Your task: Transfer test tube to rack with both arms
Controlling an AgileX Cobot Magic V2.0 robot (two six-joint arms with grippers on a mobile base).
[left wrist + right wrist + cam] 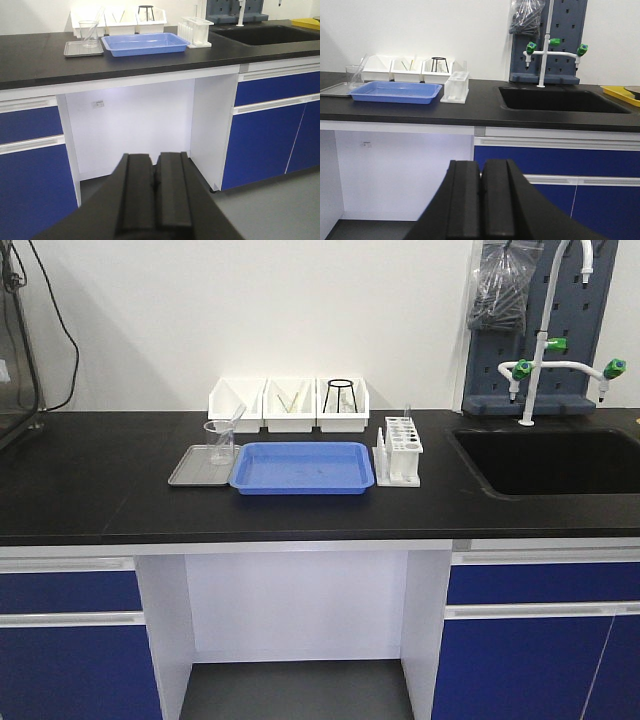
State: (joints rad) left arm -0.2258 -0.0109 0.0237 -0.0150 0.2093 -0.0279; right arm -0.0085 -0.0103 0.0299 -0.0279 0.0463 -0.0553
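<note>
A black laboratory surface (100,490) runs above blue cabinets (70,660), with a sink (540,460) and a white tap (545,350) at its right end, and the transfer has not yet begun. The test tube (233,420) leans inside a clear beaker (219,440), its upper end resting over the rim. The beaker stands on a small metal tray (185,475) at the left of the row. A blue tray (300,468) lies between that tray and the rack (402,445), which stands just beside the blue tray's right edge. Three white bins (290,405) line the wall behind. Whether any hole of the rack already holds a tube is too small to tell. Judged from this layout, every step is left: lifting the tube out of the beaker, passing it from one arm to the other over the blue tray, and lowering it into a hole of the rack. Neither arm appears in the front view. Both wrist cameras look across at the surface from above its level, which suggests the arms are held up and well back from the bench, pointed forward at it. The left gripper (155,159) faces the open recess under the surface, its two black fingers pressed together with nothing between them. The right gripper (481,165), aimed more towards the sink side, is likewise closed and empty. Both will need to move forward over the surface and open before reaching the beaker.
</note>
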